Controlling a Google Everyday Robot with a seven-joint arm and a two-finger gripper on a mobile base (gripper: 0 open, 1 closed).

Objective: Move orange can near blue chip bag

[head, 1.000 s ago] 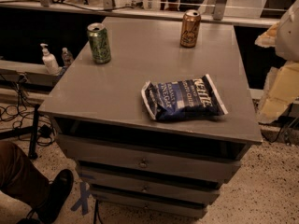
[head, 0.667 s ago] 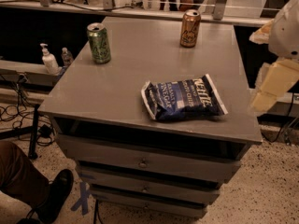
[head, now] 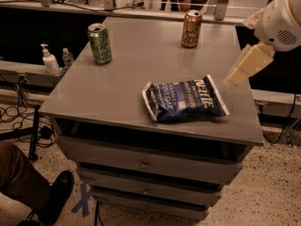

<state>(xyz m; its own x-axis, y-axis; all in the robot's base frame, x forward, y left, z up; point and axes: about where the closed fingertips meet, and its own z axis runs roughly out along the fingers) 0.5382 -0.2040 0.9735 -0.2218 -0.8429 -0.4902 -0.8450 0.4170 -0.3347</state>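
Observation:
The orange can (head: 191,28) stands upright near the far edge of the grey table top (head: 122,84), right of centre. The blue chip bag (head: 186,99) lies flat near the front right of the table, with white "Kettle" lettering facing up. My gripper (head: 242,66) hangs from the white arm (head: 278,22) at the right, above the table's right edge. It is right of and above the bag, and in front of and to the right of the can. It touches neither and holds nothing that I can see.
A green can (head: 99,43) stands upright at the table's far left. The table has drawers (head: 146,164) below. A pump bottle (head: 48,60) sits on a low ledge to the left. A person's leg and shoe (head: 33,192) are at the bottom left. A rail runs behind the table.
My arm and gripper have moved left and inward from the right edge of the view, now reaching over the table's right edge. The cans and the bag have not moved.

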